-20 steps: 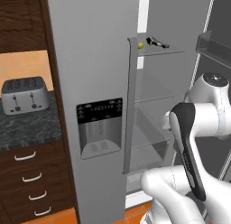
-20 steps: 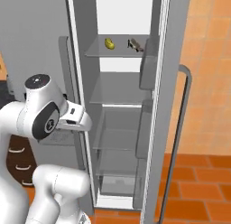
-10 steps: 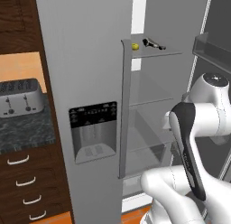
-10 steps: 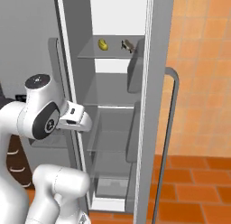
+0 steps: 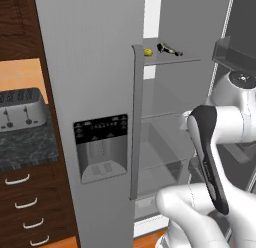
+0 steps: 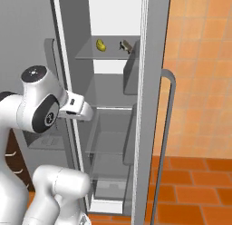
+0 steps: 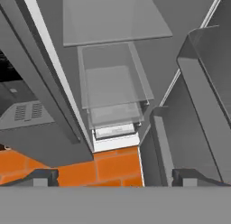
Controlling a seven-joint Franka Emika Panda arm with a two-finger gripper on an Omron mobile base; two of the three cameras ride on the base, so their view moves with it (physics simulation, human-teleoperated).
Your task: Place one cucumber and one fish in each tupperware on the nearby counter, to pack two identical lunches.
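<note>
Grey fridge (image 5: pixel 95 67) stands open on orange tiled floor (image 6: pixel 195 192).

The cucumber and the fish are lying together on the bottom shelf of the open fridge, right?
Not quite. The cucumber and the fish do lie together in the open fridge, but on its top shelf, not the bottom one. The right base view shows it.

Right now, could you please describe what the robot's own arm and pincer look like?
The arm is made of glossy white rounded segments with dark grey to black joints and a round dark cap on one joint. In the hand view, the pincer shows two small dark grey fingertips. I see no cables.
</note>
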